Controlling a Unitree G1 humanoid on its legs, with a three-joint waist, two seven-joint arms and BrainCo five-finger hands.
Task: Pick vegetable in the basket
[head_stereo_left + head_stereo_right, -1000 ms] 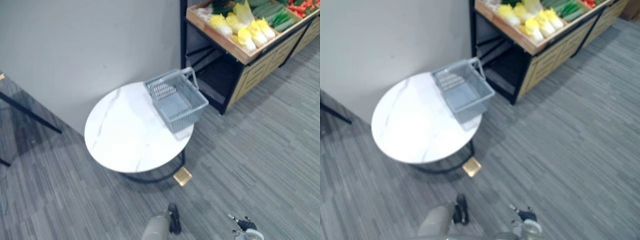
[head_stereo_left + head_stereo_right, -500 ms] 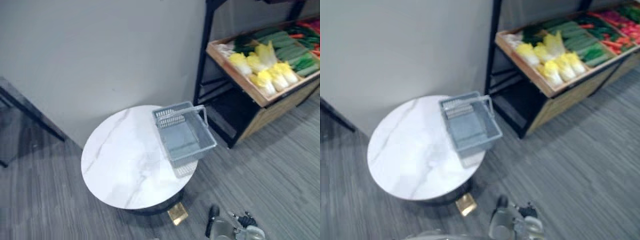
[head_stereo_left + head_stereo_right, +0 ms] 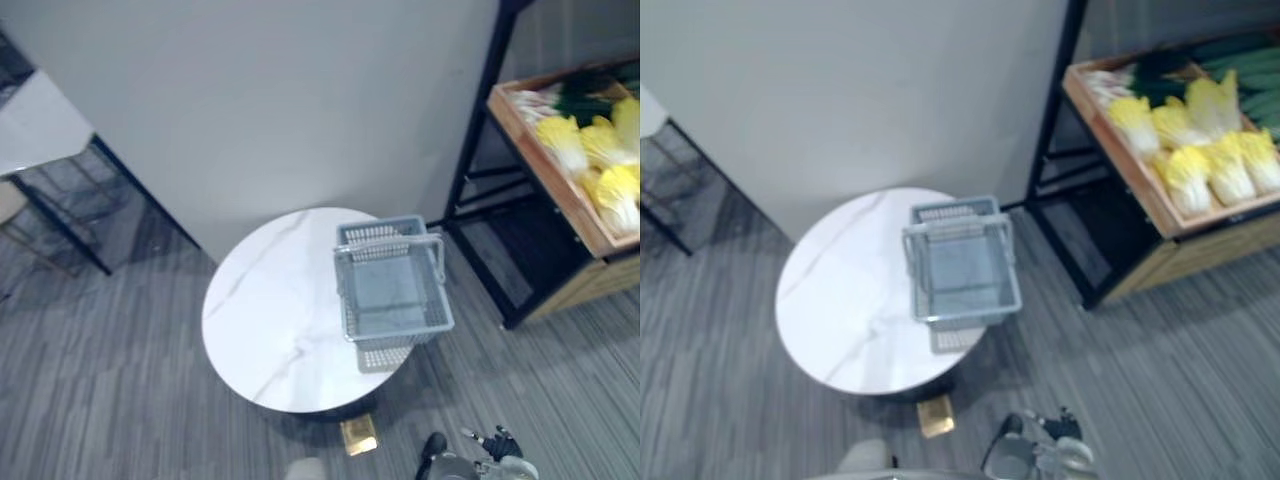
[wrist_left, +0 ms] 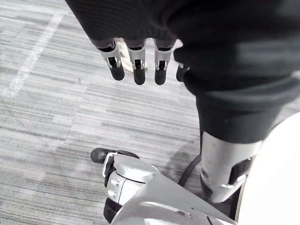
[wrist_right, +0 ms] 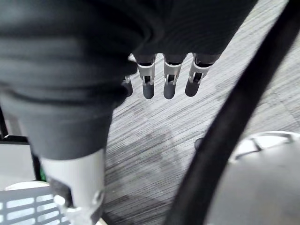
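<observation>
what changed: over the last second the whole view has swung round, so that's the head camera moving, not the stuff. The basket (image 3: 392, 290) sits on the same rim of the round table (image 3: 265, 310) as before, now nearer mid-picture, while the shelf tray (image 3: 1145, 205) has slid out toward the edge.
what it means: my read is the robot is still lining itself up and the pick hasn't started (the basket has nothing in it).
vegetables: yellow-leaved cabbages (image 3: 1200, 150) lie in the shelf tray, off to the basket's right and well apart from it, with bare floor (image 4: 47, 117) between.
left hand (image 4: 136, 61): hangs above table height over the floor on the near side of the basket, fingers loose and nearly straight, nothing in them.
right hand (image 5: 169, 79): same deal, fingers relaxed and pointing at the floor, holding nothing.
veg vs fingers: well apart, no contact anywhere. Both hands are on the basket's near side and the cabbages are past it on the far right.
next, I'd guess: the right hand takes hold of the basket and lifts it off the table.
</observation>
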